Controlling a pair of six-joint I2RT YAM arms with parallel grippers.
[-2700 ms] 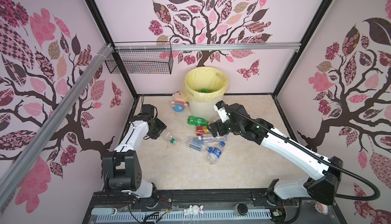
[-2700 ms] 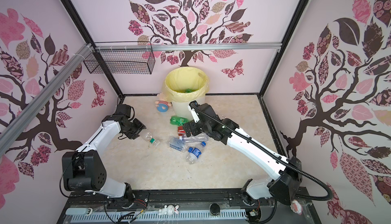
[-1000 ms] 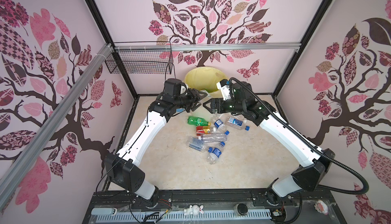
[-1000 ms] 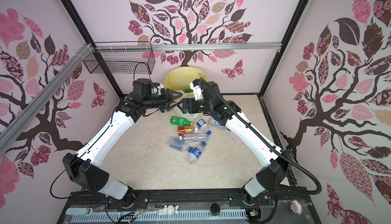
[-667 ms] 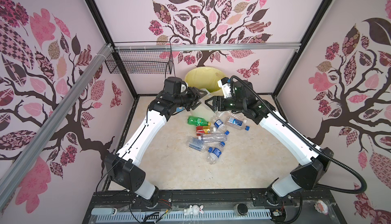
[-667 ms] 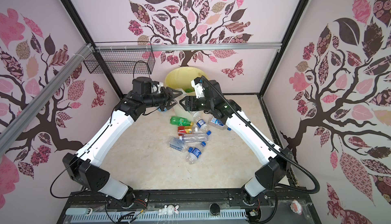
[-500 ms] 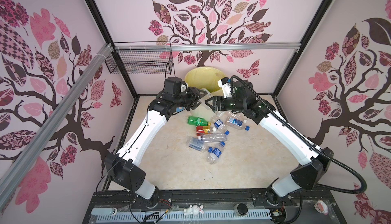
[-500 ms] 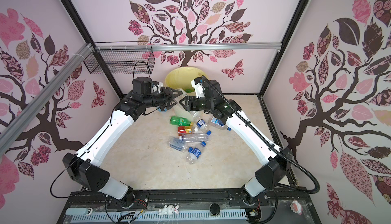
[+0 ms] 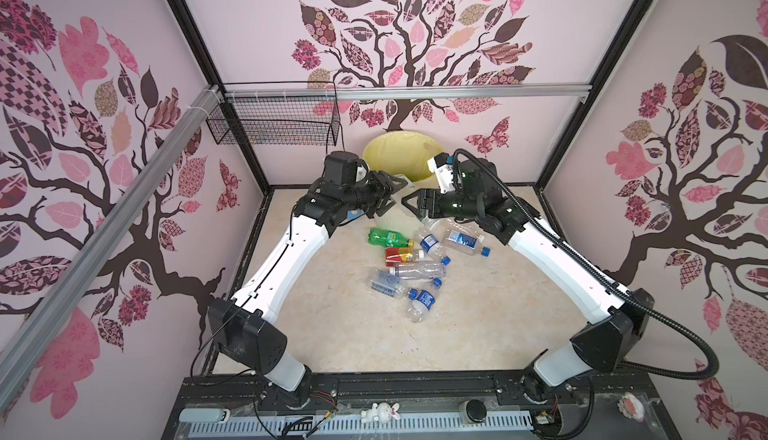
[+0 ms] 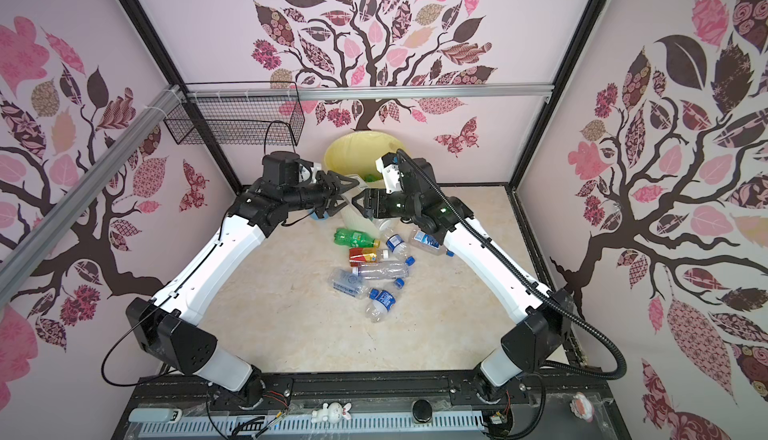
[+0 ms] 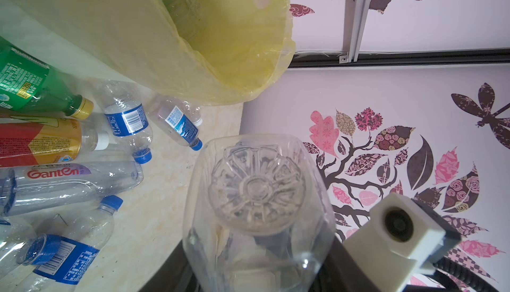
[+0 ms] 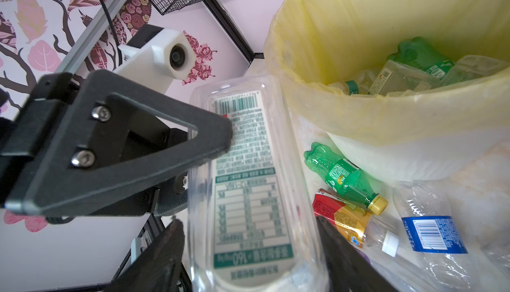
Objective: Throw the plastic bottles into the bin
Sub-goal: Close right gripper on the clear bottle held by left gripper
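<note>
Left end effector [image 9: 397, 193] clenched on the base end of the clear bottle [image 12: 245, 166] | right end effector [image 12: 248, 221] straddling its label, grip we cannot tell | bottle aloft just outside the bin [image 12: 414, 105] rim | risk: if we release early it drops among the loose bottles [image 9: 411, 269] on the desk [image 9: 478, 325]; opposed pulls could twist it free
</note>
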